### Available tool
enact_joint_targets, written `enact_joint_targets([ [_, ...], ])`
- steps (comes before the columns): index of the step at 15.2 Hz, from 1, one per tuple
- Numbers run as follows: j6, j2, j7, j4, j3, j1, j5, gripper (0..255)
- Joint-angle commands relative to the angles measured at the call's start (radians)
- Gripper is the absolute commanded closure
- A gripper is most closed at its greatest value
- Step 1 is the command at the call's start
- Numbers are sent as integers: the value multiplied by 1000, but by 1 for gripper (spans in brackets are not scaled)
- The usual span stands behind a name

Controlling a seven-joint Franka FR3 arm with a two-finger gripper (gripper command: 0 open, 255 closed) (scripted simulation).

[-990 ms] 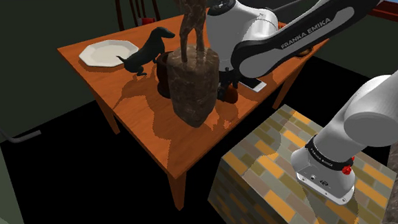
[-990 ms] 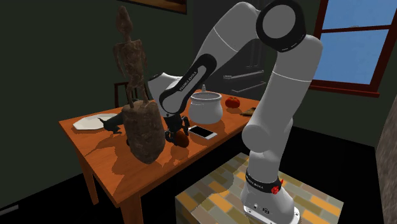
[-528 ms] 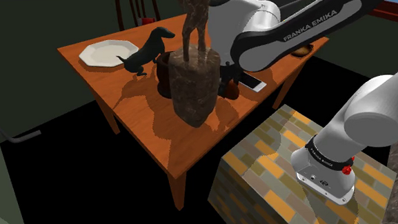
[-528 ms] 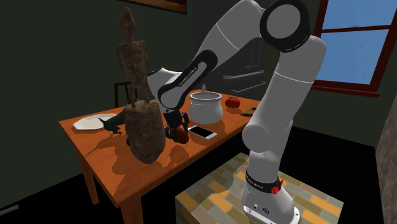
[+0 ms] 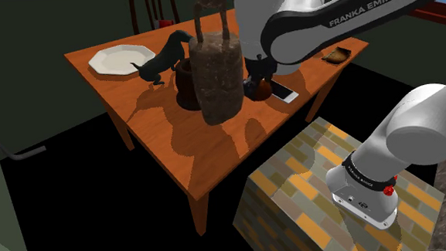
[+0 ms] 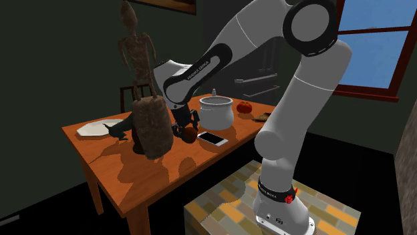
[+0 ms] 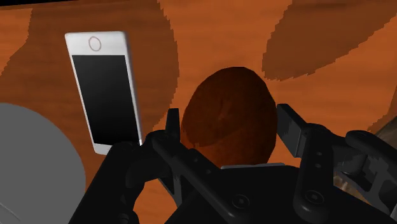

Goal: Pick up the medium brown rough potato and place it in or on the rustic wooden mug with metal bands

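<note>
Your hand (image 7: pixel 230 127) is closed on the potato (image 7: pixel 222 102). You can see a black finger (image 7: pixel 291 130) pressed on each side of it. The potato is round and brown with a bit of red. It is over the orange worktop (image 5: pixel 152 128), just beside a white phone (image 7: pixel 105 89) that lies flat there. You cannot tell if the potato touches the worktop or hangs just above it.

The mug (image 5: pixel 184 85) is dark brown and stands upright on the worktop. In the shoulder view it is to the left of the hand, and a big rough block (image 5: pixel 216 79) stands between them. A tall thin figure (image 6: pixel 135 50) stands on top of that block. Just beside the mug is a dark dog figure (image 5: pixel 163 58), and past the dog is a white plate (image 5: pixel 120 59). In the second exterior view a white pot (image 6: pixel 216 111) stands near the hand, and a small red thing (image 6: pixel 245 106) lies behind the pot.
</note>
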Motion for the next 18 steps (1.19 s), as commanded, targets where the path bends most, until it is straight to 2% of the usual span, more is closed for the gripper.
enact_joint_targets([
  [1, -28, -14, -10, 21, -2, 2, 7, 255],
  [18, -257, -92, -84, 185, -24, 8, 34, 255],
])
